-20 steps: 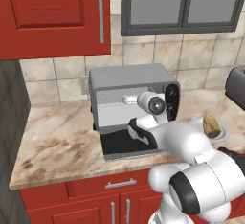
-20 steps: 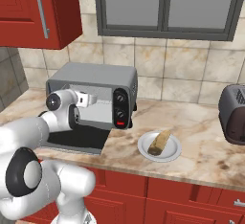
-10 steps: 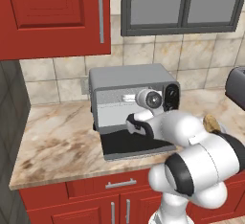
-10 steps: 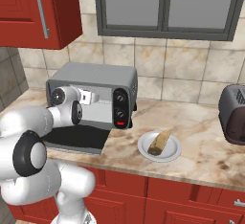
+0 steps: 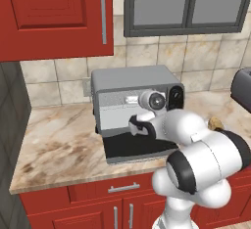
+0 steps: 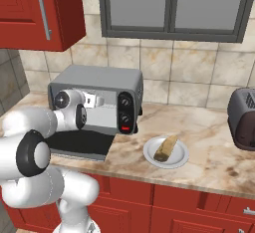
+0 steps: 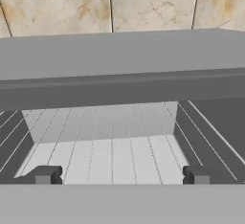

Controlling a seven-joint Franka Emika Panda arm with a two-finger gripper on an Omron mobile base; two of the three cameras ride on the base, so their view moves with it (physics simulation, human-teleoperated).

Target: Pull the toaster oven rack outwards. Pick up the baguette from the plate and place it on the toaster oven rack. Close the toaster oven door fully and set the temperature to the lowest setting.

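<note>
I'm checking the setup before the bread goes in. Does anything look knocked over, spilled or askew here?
Nothing stands out. The toaster oven sits square on the counter with its door folded down flat, the baguette lies on its plate, and the open gripper faces the rack inside.

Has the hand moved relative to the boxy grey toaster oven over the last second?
Yes. The open hand has come closer to the boxy grey toaster oven, toward its open mouth and wire rack.
</note>
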